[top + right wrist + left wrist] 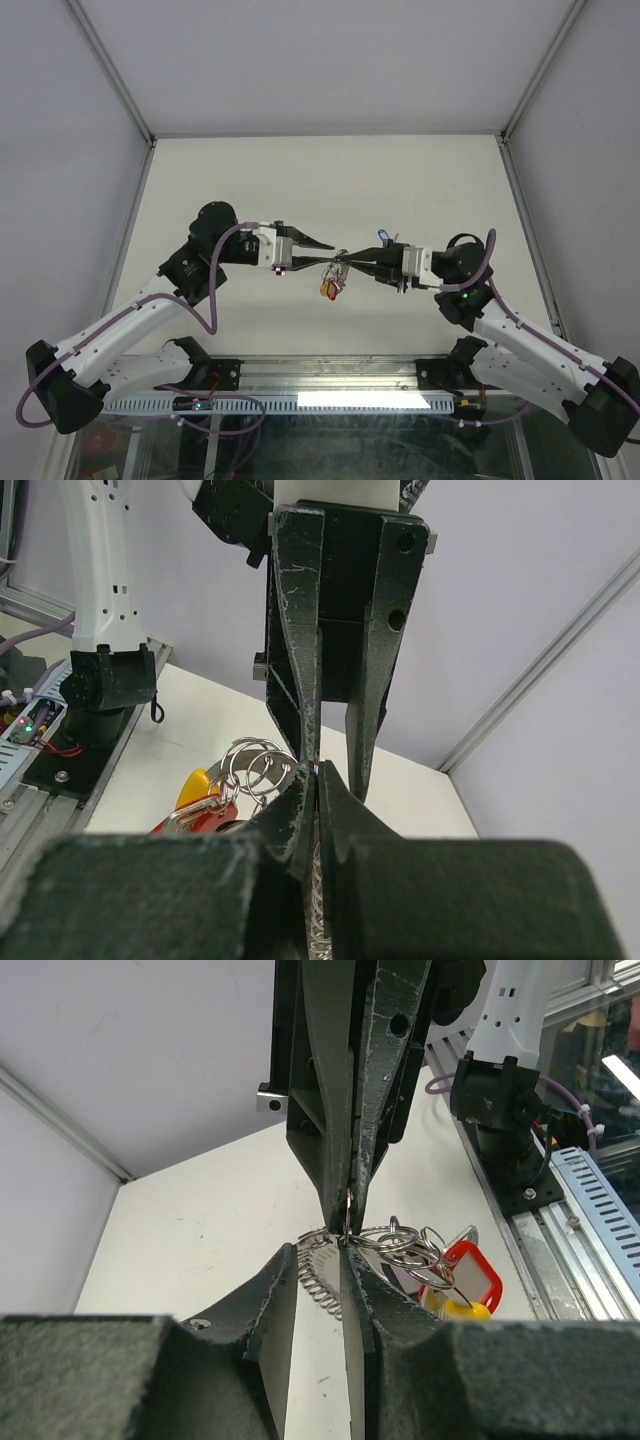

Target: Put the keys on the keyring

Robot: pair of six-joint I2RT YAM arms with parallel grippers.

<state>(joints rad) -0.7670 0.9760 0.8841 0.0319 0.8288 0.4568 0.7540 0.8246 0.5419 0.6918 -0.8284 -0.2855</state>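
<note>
My two grippers meet tip to tip above the middle of the table. The ribbed, coil-like keyring (pixel 318 1278) is at the tip of one finger of my slightly open left gripper (pixel 322 1252), clear of the other finger. My right gripper (pixel 316 770) is shut on the same keyring (pixel 320 900), whose coil shows between its fingers. Keys hang beside the tips on small split rings (pixel 400 1242), with a red tag (pixel 472 1272) and a yellow tag (pixel 462 1308). From above, that bunch (pixel 330 287) dangles under the left gripper (pixel 333 247) and the right gripper (pixel 347 262). Another key with a blue tag (pixel 383 236) lies on the table behind the right gripper.
White table (pixel 300 180) with walls at the back and both sides. The metal rail (pixel 330 385) and both arm bases run along the near edge.
</note>
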